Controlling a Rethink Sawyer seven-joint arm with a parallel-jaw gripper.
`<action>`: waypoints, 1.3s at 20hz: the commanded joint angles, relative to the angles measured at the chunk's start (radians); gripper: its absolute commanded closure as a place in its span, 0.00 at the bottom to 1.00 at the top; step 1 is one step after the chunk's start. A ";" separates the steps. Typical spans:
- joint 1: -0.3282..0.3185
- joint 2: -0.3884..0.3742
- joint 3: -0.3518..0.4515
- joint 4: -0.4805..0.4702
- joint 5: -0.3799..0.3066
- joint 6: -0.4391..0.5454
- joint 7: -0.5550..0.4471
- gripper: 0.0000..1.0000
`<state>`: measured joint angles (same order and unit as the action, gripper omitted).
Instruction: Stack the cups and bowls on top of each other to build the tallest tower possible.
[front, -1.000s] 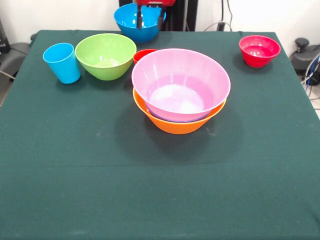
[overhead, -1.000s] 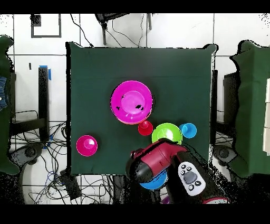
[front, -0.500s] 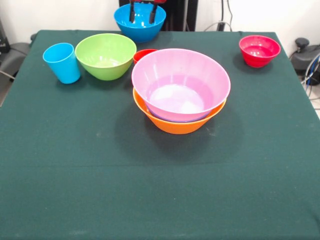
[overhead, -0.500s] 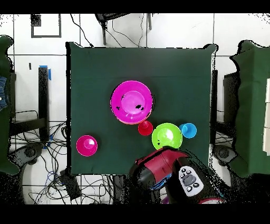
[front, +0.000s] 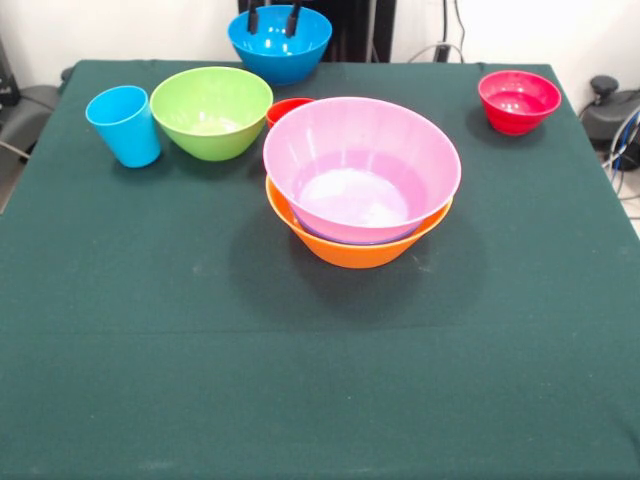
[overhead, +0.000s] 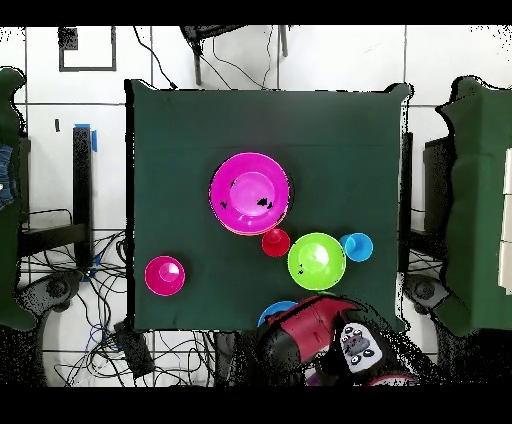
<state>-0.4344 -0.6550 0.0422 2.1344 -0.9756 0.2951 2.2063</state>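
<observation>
— Scanning the front view from the left: light blue cup (front: 125, 125) upright near the table's edge, lime green bowl (front: 211, 111) just beside it, blue bowl (front: 279, 43) behind at the far edge. What do you make of the gripper (front: 272, 17)?

— I see two dark fingertips standing apart over that blue bowl's inside, nothing between them, so I read it as spread and empty.

— Agreed. Then the red cup (front: 288, 108), mostly hidden behind the tower (front: 361, 195): pink bowl (front: 361, 165) nested in the orange bowl (front: 352, 246), mid-table. Small red bowl (front: 518, 100) well apart at the right.

— My judgement: we're between placements, picking the next piece. I'd take a bowl next, blue or green, by its rim, lift it clear and centre it over the pink one before letting go. Cups last.
</observation>
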 joint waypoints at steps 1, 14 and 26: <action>0.007 0.087 -0.012 -0.039 -0.013 -0.102 0.098 0.00; -0.031 0.051 -0.002 -0.072 -0.047 -0.066 -0.033 0.00; -0.267 0.037 0.197 -0.100 -0.070 0.068 -0.330 0.00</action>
<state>-0.6572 -0.6228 0.0524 2.1335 -0.9838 0.2734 2.2056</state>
